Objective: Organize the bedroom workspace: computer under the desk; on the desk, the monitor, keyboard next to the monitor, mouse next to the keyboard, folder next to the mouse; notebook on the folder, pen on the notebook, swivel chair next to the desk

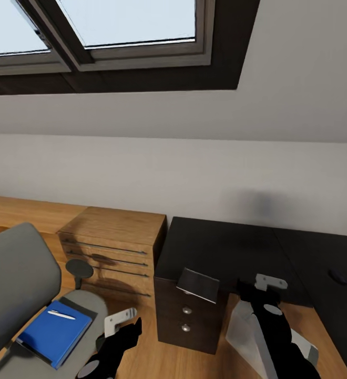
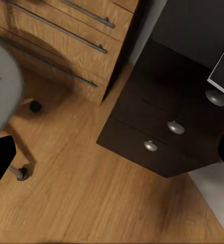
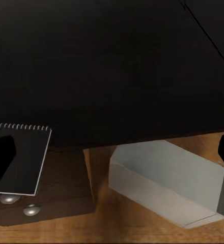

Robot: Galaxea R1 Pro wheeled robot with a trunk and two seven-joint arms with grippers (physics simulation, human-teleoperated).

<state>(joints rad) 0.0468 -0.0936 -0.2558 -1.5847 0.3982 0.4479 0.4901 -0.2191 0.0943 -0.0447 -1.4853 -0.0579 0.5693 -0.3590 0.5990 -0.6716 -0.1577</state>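
A: Our worry is the notebook (image 1: 198, 285): it overhangs the near edge of the desk (image 1: 231, 252), so a brush from our right gripper (image 1: 271, 282) beside it could tip it off.

B: Are we holding anything?

A: No; both grippers are empty, left gripper (image 1: 122, 319) included.

B: Counts?

A: One blue folder (image 1: 54, 331) on the swivel chair (image 1: 16, 284), one pen (image 1: 61, 315) on it, one notebook, one mouse (image 1: 337, 276).

Swivel chair (image 1: 21, 295) cut by frame edge; computer (image 1: 247, 331) behind right arm.
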